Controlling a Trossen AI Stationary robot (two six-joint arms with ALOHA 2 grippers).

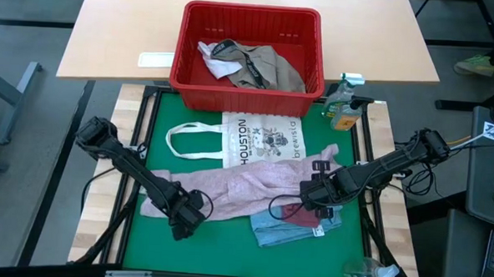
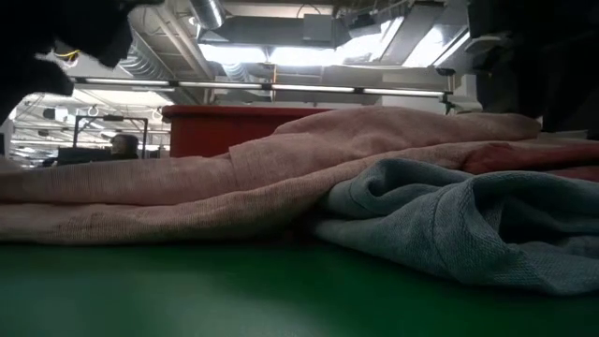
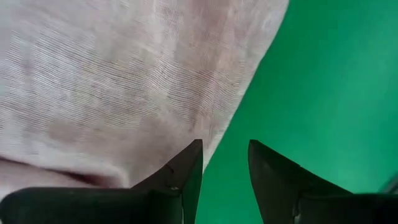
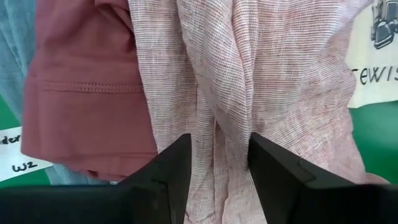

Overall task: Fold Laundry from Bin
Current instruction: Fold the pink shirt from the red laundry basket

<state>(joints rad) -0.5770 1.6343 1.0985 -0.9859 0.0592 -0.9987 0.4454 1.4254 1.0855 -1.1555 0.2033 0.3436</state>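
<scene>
A pale pink garment (image 1: 228, 188) lies spread in a long strip across the green mat (image 1: 225, 246). Its right part lies over a maroon garment (image 1: 298, 214), which lies on a light blue one (image 1: 276, 233). My left gripper (image 1: 183, 223) is open at the pink garment's near left edge (image 3: 224, 124), with one finger over the cloth and the other over the mat. My right gripper (image 1: 311, 191) is open, with its fingers on either side of a raised fold of the pink cloth (image 4: 221, 112). The red bin (image 1: 184, 52) at the far side holds khaki-grey (image 1: 271, 68) and white (image 1: 213, 62) pieces. My left gripper points down across the pink garment's edge (image 3: 214, 134); I cannot tell whether its fingers touch the cloth. My right gripper points down with a lengthwise fold of the pink cloth (image 4: 217, 143) between its fingers; I cannot tell whether they press it. The cloth lies on the mat and on the maroon piece.
A white tote bag printed "HOUSTON" (image 1: 259, 139) lies flat on the mat between the bin and the pink garment. A spray bottle (image 1: 344, 105) stands at the mat's far right corner. A clear plastic item (image 1: 370, 273) lies at the near right. Bare mat (image 1: 217, 254) shows near the front.
</scene>
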